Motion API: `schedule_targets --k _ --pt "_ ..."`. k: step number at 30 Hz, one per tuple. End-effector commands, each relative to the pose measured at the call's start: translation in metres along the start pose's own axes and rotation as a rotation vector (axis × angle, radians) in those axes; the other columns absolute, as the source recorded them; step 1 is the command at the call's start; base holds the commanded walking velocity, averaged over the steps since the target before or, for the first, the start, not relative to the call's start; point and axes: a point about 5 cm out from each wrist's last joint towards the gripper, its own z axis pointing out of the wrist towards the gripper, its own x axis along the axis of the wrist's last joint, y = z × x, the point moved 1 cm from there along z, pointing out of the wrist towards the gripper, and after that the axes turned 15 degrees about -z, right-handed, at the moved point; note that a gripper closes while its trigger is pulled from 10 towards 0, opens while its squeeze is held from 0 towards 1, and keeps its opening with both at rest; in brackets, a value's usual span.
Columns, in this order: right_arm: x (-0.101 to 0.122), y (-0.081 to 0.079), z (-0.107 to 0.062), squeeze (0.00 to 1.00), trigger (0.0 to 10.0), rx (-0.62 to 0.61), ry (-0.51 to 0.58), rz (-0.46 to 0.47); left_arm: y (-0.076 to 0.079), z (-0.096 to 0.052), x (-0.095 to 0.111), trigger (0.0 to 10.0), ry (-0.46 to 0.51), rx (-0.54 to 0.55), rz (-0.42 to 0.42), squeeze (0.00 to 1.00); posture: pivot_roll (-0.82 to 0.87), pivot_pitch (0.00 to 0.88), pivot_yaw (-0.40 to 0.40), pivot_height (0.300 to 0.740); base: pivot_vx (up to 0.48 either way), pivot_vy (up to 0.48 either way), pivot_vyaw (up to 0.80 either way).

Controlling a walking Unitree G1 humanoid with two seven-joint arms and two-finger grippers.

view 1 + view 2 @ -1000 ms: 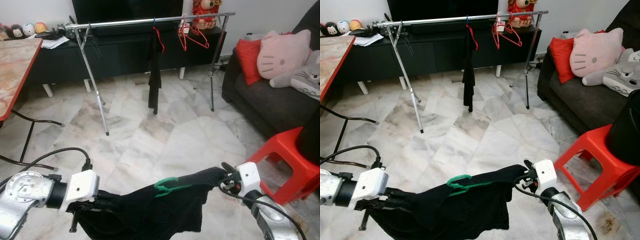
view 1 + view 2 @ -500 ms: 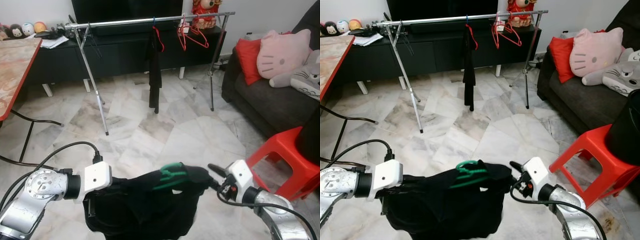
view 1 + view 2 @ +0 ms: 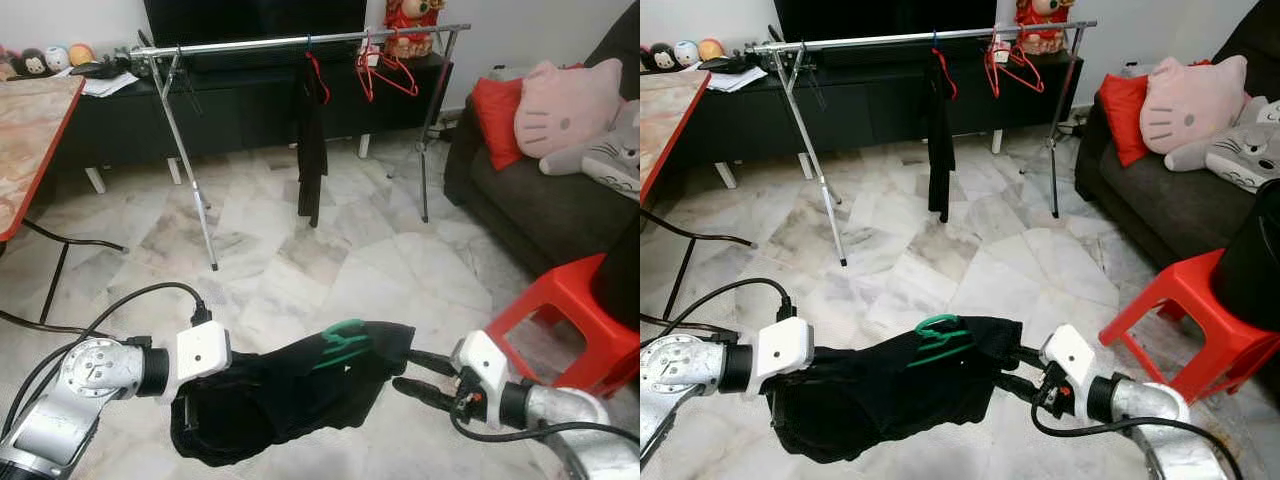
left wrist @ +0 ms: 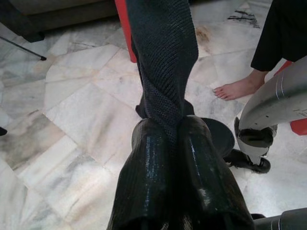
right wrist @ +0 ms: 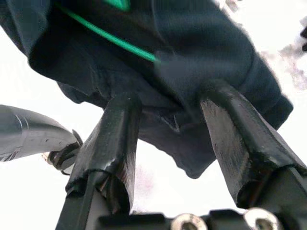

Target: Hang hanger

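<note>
Marble floor (image 3: 300, 250); left hand (image 4: 175, 127) pinching one black garment (image 3: 290, 390); right hand (image 5: 170, 120) spread.

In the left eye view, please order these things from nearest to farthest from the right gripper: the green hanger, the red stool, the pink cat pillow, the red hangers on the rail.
From the right gripper:
1. Green hanger, just to its left, in the black garment.
2. Red stool, to its right on the floor.
3. Pink cat pillow, farther right, on the sofa.
4. Red hangers, far ahead on the rail.
</note>
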Motion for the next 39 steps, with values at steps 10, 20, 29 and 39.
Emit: schedule_targets --k 10,20,29,39 --pt "0.017 0.012 -0.022 1.00 10.0 0.011 0.055 0.012 -0.005 0.006 0.008 10.0 0.015 0.020 0.018 0.00 -0.03 0.000 -0.034 0.740 0.000 0.000 0.00" --pt "0.029 0.030 -0.027 1.00 10.0 -0.033 0.094 -0.022 0.005 0.008 0.011 10.0 0.010 -0.070 0.019 0.00 -0.03 0.000 -0.033 0.740 0.000 0.000 0.00" --pt "0.022 0.022 -0.017 0.00 10.0 0.097 0.079 -0.036 0.010 0.010 0.028 10.0 0.038 -0.164 0.064 0.00 -0.02 0.000 -0.044 0.740 0.000 0.000 0.00" --pt "0.021 0.021 -0.014 0.00 10.0 0.191 0.085 -0.072 0.015 0.015 0.046 10.0 0.056 -0.282 0.148 0.00 -0.02 0.000 -0.047 0.740 0.000 0.000 0.00"
